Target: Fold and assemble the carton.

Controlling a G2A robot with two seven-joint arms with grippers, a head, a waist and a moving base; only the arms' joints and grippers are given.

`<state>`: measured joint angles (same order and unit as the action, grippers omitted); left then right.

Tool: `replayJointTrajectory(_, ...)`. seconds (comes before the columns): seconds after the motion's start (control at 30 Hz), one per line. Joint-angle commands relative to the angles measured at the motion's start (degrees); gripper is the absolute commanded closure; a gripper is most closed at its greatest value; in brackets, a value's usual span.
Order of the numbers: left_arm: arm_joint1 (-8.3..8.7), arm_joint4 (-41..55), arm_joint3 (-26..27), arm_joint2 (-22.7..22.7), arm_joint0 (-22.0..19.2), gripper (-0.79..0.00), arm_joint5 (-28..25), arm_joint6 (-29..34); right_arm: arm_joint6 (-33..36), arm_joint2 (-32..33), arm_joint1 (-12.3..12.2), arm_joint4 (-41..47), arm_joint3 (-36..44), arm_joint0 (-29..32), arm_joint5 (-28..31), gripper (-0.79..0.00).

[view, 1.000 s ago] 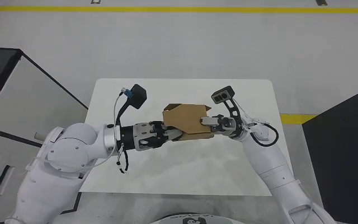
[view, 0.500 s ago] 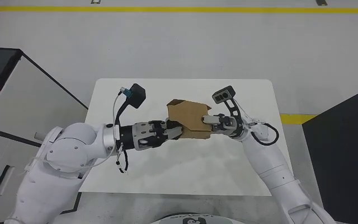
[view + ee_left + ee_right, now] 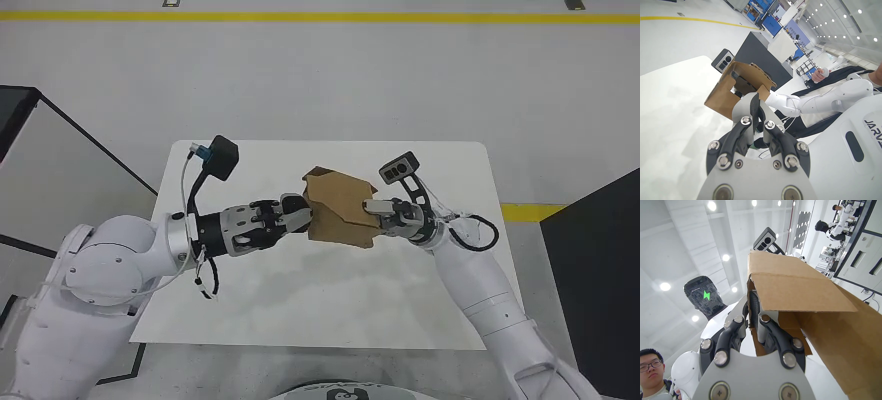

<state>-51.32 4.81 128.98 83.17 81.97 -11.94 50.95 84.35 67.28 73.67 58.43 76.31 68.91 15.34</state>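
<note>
A brown cardboard carton (image 3: 338,206) hangs above the middle of the white table (image 3: 420,300), opened into a box shape and tilted. My left gripper (image 3: 303,213) is shut at the carton's left edge; in the left wrist view its fingers (image 3: 755,106) have no cardboard between them. My right gripper (image 3: 372,207) is shut on the carton's right side. In the right wrist view its fingers (image 3: 753,306) clamp a torn wall edge of the carton (image 3: 791,289), with a flap folded over beside them.
The table's front half (image 3: 330,310) lies bare below the carton. A dark cabinet (image 3: 600,260) stands off the table's right side and a black frame (image 3: 40,160) off its left.
The right gripper has kept the carton nearly in place, while the left gripper has moved slightly left and away from the robot. The carton has rotated and tilted, so its open top faces a different way. The left wrist has turned.
</note>
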Motion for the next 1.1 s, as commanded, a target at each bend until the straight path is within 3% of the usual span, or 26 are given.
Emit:
replayJointTrajectory(0.0,-0.05,-0.7,0.2,-0.1,0.1,0.000,-0.2,-1.0,-0.8,-0.4,0.1,1.2,0.6,0.5,-1.3,0.000)
replayJointTrajectory(0.23,0.05,-3.8,0.4,2.5,1.1,0.000,-0.5,-3.0,1.2,-1.6,0.3,5.7,-1.1,0.3,-8.8,0.000)
replayJointTrajectory(0.47,0.15,-5.4,0.7,5.7,2.7,0.000,0.0,-4.8,3.7,-2.9,0.5,6.0,-2.9,-1.2,-12.2,0.000)
replayJointTrajectory(0.73,0.18,-6.9,0.8,6.2,3.0,0.000,0.2,-5.2,3.7,-4.4,0.4,4.5,-1.5,-1.7,-13.1,0.000)
replayJointTrajectory(1.07,-0.01,-6.2,1.5,3.7,2.9,0.000,-0.9,-4.7,3.7,-4.4,0.4,4.5,-1.5,-1.7,-13.1,0.000)
